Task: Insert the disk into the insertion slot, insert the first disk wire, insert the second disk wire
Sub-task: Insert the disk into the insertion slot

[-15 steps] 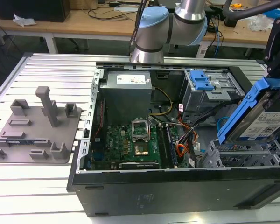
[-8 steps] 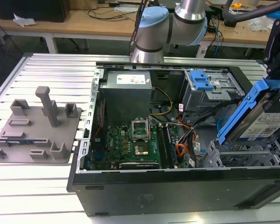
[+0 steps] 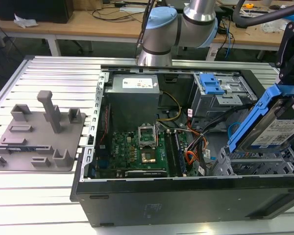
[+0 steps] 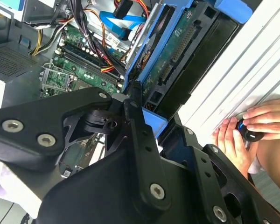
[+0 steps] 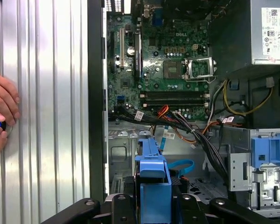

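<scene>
Above insertion slot [image 3: 250,165] in open case [image 3: 186,198]: end effector [image 5: 154,204] clamps tilted disk [image 3: 279,129].

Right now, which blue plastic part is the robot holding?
The blue carrier framing the disk, tilted above the insertion slot; the blue latch sits fixed on the taller bay.
</scene>
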`<state>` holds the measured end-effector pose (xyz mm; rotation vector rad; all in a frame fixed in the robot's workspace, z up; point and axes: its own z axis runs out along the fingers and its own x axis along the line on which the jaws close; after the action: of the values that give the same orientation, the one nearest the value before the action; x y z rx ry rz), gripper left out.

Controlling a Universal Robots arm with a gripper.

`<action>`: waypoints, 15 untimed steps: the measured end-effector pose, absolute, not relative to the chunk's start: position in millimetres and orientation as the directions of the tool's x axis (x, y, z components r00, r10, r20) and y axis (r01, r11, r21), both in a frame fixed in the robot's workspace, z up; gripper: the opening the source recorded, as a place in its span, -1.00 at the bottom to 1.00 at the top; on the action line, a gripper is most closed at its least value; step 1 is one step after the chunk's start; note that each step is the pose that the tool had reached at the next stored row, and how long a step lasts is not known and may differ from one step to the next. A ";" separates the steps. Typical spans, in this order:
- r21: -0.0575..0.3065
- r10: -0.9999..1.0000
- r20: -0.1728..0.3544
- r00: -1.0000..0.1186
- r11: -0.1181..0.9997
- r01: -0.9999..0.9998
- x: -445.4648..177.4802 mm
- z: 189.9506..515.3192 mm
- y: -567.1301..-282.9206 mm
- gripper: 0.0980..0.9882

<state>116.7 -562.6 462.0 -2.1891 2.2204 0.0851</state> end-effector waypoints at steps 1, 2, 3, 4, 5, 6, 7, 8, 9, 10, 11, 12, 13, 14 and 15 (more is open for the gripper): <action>0.023 -0.998 -0.054 -0.015 0.014 -1.000 116.8 461.7 -562.6 -0.39; 0.023 -0.998 -0.054 -0.015 0.013 -1.000 117.0 461.1 -562.6 -0.39; 0.023 -0.998 -0.054 -0.015 0.014 -1.000 117.1 460.6 -562.6 -0.39; 0.023 -0.998 -0.054 -0.015 0.014 -1.000 117.2 460.2 -562.6 -0.39; 0.023 -0.998 -0.054 -0.015 0.014 -1.000 117.2 459.8 -562.6 -0.39; 0.023 -0.998 -0.054 -0.015 0.014 -1.000 117.2 459.3 -562.6 -0.39; 0.023 -0.998 -0.054 -0.015 0.014 -1.000 117.2 458.9 -562.6 -0.39; 0.023 -0.998 -0.054 -0.015 0.014 -1.000 117.2 458.4 -562.6 -0.39; 0.023 -0.998 -0.054 -0.015 0.014 -1.000 117.2 458.0 -562.6 -0.39; 0.024 -0.998 -0.054 -0.015 0.014 -1.000 117.2 457.4 -562.7 -0.39; 0.024 -0.998 -0.054 -0.015 0.014 -1.000 117.2 456.7 -562.7 -0.39; 0.024 -0.998 -0.054 -0.015 0.014 -1.000 117.2 456.3 -562.7 -0.39; 0.024 -0.998 -0.054 -0.015 0.014 -1.000 117.2 455.9 -562.7 -0.39; 0.024 -0.998 -0.054 -0.015 0.014 -1.000 117.2 455.4 -562.7 -0.39; 0.025 -0.998 -0.054 -0.015 0.014 -1.000 117.2 454.9 -562.8 -0.39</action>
<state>117.2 -562.8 454.9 -2.1897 2.2212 0.0866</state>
